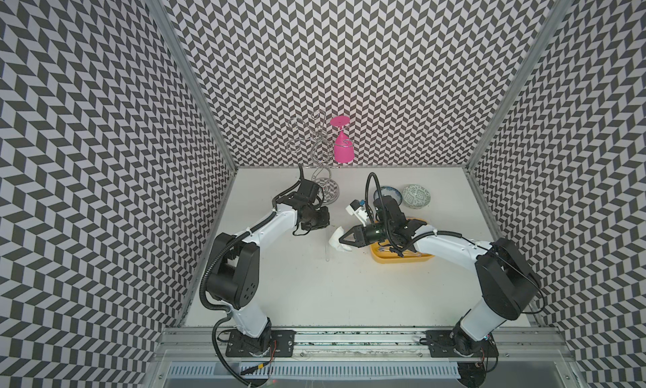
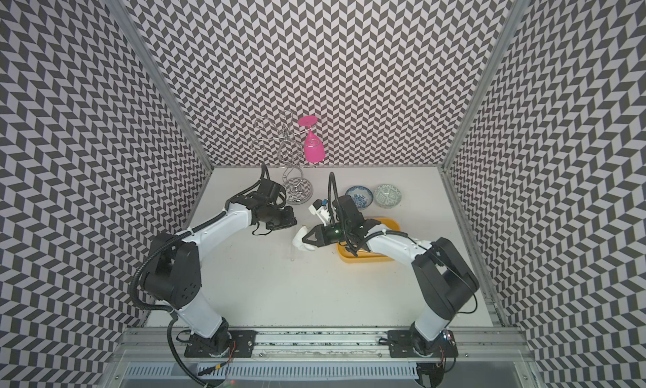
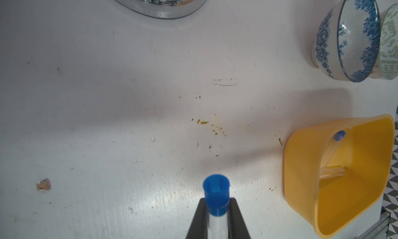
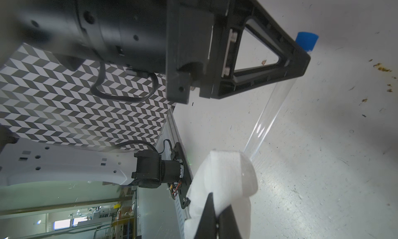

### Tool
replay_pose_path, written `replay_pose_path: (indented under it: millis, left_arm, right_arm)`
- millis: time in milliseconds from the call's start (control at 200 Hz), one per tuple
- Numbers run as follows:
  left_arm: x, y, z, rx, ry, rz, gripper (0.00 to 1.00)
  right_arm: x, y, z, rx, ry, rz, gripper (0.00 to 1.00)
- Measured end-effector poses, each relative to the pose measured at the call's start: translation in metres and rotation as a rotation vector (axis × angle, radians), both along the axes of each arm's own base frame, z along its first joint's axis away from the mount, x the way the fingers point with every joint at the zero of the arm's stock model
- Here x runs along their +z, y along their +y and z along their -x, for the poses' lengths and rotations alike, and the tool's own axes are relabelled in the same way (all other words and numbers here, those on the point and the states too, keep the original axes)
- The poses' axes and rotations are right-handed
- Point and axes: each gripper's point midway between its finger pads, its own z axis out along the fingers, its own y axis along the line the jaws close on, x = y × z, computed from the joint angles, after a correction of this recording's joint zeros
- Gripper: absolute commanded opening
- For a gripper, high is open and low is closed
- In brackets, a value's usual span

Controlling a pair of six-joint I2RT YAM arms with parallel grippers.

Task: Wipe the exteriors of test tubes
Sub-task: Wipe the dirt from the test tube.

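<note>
My left gripper is shut on a clear test tube just below its blue cap. In both top views the tube hangs from that gripper toward the table's front. My right gripper is shut on a crumpled white tissue. The tissue is beside the tube's lower part and hides its rounded end in the right wrist view. More test tubes lie in a yellow tray, partly hidden under my right arm in a top view.
A blue patterned bowl and a green patterned bowl stand behind the yellow tray. A chrome wire rack with a pink glass hung on it stands at the back. Small brown crumbs dot the white table.
</note>
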Motion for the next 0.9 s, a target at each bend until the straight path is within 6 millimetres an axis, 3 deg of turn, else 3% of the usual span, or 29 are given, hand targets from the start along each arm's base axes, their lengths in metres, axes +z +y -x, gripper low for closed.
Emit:
replay_pose_path:
  millis: [411, 756, 901]
  left_arm:
    - [0.016, -0.005, 0.001, -0.001, -0.020, 0.049, 0.09]
    - [0.031, -0.006, -0.001, 0.009, -0.056, 0.073, 0.09]
    - [0.036, -0.004, 0.005, 0.010, -0.071, 0.077, 0.09]
  right_arm:
    - [-0.031, 0.018, -0.008, 0.037, 0.060, -0.002, 0.00]
    - [-0.034, 0.026, -0.004, 0.069, 0.075, -0.022, 0.00]
    - [-0.031, 0.034, -0.013, 0.069, 0.068, -0.035, 0.00]
